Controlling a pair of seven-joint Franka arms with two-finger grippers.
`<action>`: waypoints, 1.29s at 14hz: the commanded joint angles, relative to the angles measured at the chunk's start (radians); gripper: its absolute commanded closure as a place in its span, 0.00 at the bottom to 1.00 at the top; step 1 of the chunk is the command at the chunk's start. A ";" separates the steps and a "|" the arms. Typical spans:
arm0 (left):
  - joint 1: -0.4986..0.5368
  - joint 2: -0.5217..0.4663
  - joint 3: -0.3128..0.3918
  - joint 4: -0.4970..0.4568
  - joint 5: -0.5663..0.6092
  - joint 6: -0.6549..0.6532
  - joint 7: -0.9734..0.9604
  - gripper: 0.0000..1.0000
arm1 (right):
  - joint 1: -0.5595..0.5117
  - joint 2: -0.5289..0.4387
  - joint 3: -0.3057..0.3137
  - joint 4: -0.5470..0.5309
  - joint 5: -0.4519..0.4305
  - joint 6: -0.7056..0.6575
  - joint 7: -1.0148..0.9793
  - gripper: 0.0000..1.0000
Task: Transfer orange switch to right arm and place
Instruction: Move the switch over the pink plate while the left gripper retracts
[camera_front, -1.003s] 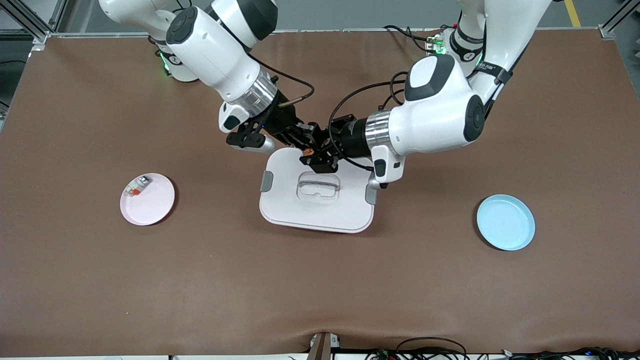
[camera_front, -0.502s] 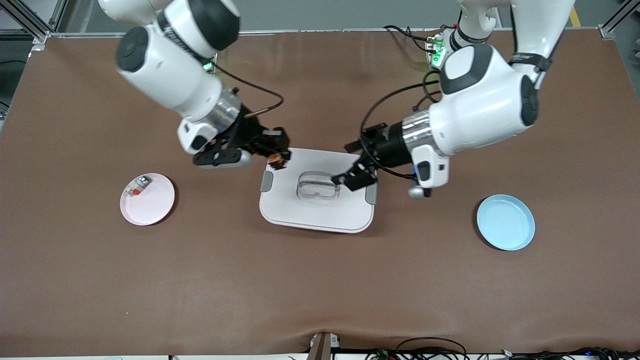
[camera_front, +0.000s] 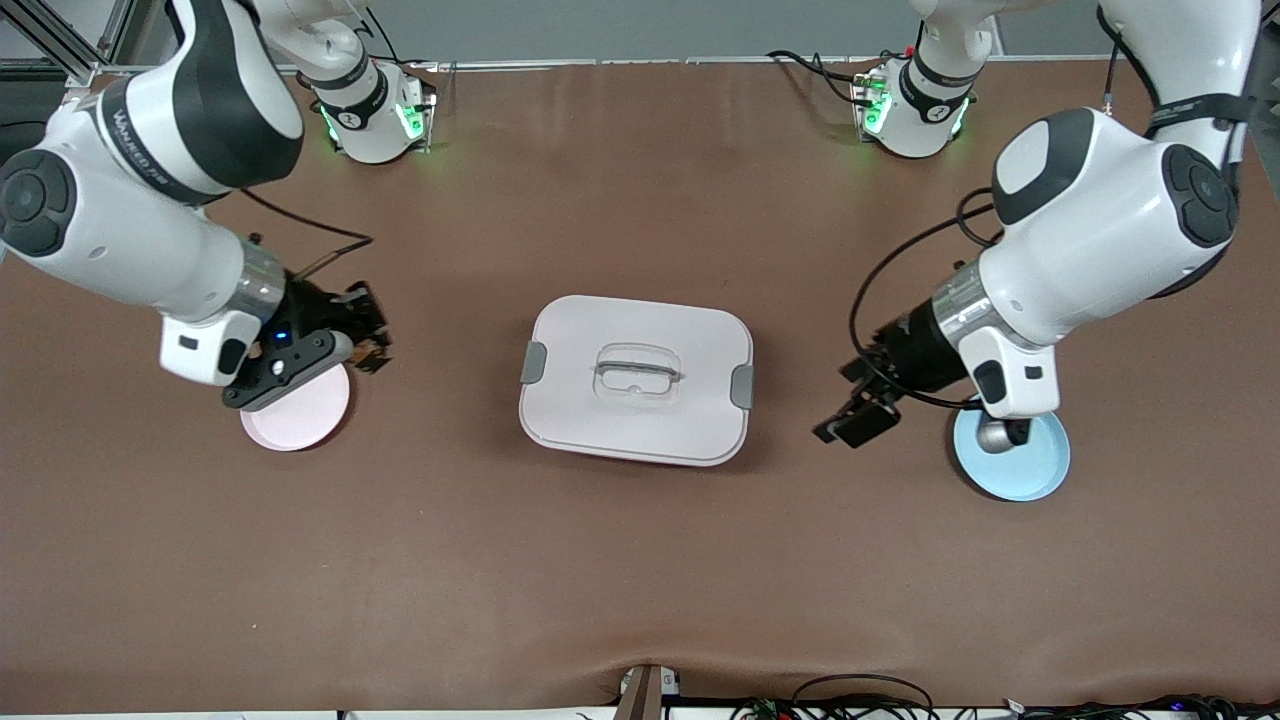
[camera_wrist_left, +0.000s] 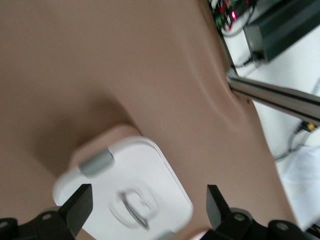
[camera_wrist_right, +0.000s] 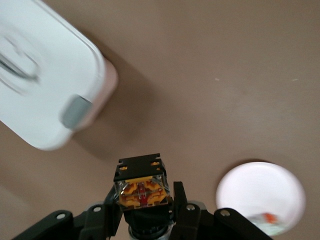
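The orange switch (camera_wrist_right: 141, 187), black with an orange band, sits clamped between my right gripper's (camera_wrist_right: 145, 205) fingers. In the front view my right gripper (camera_front: 368, 335) holds the switch (camera_front: 375, 351) above the table, over the edge of the pink plate (camera_front: 300, 418) on the side toward the white box. My left gripper (camera_front: 852, 412) is open and empty, high over the table between the box and the blue plate (camera_front: 1015, 465). In the left wrist view its fingers (camera_wrist_left: 75, 207) stand wide apart with nothing between them.
A white lidded box (camera_front: 636, 380) with grey clips stands mid-table; it also shows in both wrist views (camera_wrist_left: 127, 187) (camera_wrist_right: 45, 85). The pink plate (camera_wrist_right: 260, 195) holds a white-grey part with a red-orange end (camera_wrist_right: 265, 219). The table's edge (camera_wrist_left: 235, 85) shows in the left wrist view.
Both arms have drawn apart from above the box. The right gripper carried the switch toward the pink plate. The left gripper, now empty and open, moved toward the blue plate.
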 joint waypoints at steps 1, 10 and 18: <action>0.034 -0.024 -0.001 -0.010 0.188 -0.114 0.101 0.00 | -0.071 -0.009 0.019 -0.035 -0.129 0.009 -0.250 1.00; 0.176 -0.208 0.066 -0.011 0.250 -0.391 0.776 0.00 | -0.249 -0.018 0.017 -0.372 -0.215 0.444 -0.771 1.00; -0.110 -0.395 0.519 -0.036 0.087 -0.550 1.138 0.00 | -0.262 0.014 0.017 -0.575 -0.333 0.704 -0.773 1.00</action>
